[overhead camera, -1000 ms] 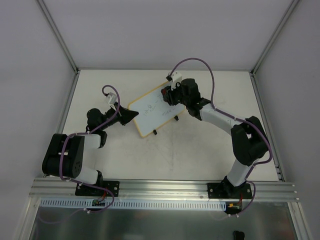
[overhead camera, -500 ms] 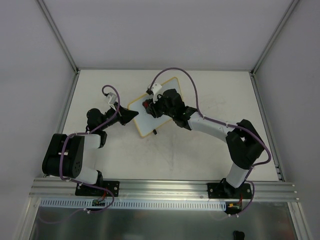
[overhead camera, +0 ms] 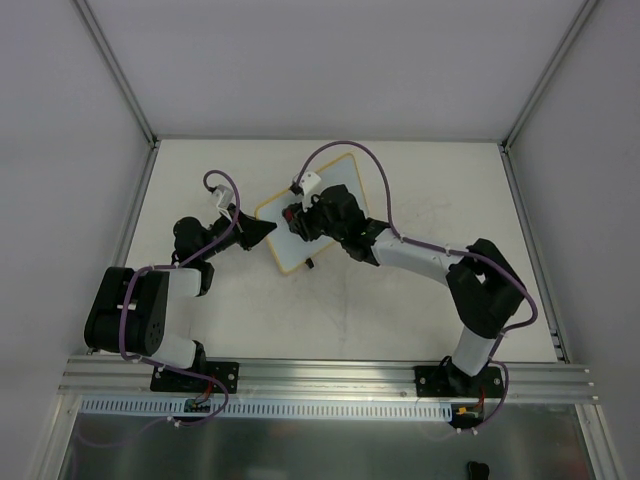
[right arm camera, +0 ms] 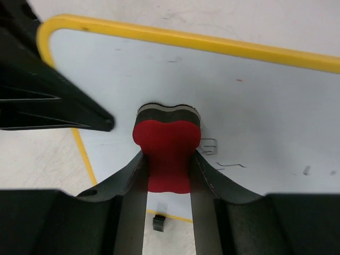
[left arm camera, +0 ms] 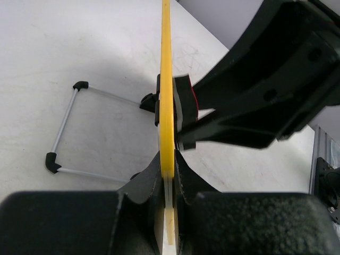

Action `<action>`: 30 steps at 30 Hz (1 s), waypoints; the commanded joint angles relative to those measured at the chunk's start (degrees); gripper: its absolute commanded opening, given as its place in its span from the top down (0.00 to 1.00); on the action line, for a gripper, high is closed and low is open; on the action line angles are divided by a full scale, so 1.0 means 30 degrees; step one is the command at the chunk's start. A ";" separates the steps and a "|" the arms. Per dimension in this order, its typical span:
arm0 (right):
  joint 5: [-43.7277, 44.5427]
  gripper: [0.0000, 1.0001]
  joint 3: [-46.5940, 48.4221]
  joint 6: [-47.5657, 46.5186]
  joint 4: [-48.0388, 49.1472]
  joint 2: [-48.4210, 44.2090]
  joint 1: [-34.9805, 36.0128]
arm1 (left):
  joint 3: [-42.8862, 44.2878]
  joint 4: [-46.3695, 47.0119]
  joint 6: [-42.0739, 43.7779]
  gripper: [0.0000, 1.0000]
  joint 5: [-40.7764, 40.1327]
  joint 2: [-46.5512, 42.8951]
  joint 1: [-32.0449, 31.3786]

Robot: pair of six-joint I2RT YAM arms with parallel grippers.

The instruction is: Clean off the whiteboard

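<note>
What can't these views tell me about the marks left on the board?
Top view: the right tool covers the whiteboard's middle; marks too small.
Left wrist: whiteboard is edge-on, face unseen.
Right wrist: the eraser hides what lies under it; the picture edge cuts off the whiteboard's right end.

Nothing legible — faint dark marks point(right arm camera: 230, 165) on the whiteboard point(right arm camera: 265, 101), too small to read

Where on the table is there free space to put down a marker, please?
Bare table lies between the right arm and the far right corner, and also between the whiteboard and the near rail. Crowded: around the whiteboard, where the left gripper clamps it and the right gripper holds the eraser.
</note>
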 commanded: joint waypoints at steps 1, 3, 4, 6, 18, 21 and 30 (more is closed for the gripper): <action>0.1484 1.00 0.0151 0.0589 0.0928 0.0357 -0.2276 | -0.0007 0.2148 0.0387 1.00 0.0981 -0.0141 0.0046; 0.1484 1.00 0.0210 0.0677 0.0957 0.0358 -0.3273 | -0.0007 0.2207 0.0357 1.00 0.1010 -0.0141 0.0046; 0.1484 1.00 0.0326 0.0678 0.0957 0.0358 -0.3569 | -0.0007 0.2207 0.0357 1.00 0.1010 -0.0141 0.0046; 0.1483 1.00 0.0385 0.0619 0.0957 0.0299 -0.4068 | -0.0007 0.2178 0.0358 1.00 0.1010 -0.0170 0.0046; -0.0333 1.00 0.1060 0.0239 0.0869 0.1060 -0.4486 | 0.0139 0.2090 0.0270 1.00 0.1157 0.0034 0.0046; 0.0280 1.00 0.0884 -0.0083 0.1016 0.1119 -0.3342 | 0.0139 0.2090 0.0270 1.00 0.1157 0.0035 0.0046; 0.0897 1.00 -0.0024 0.1145 0.1982 0.1207 -0.0322 | 0.0227 0.2089 0.0152 1.00 0.1215 0.0210 0.0046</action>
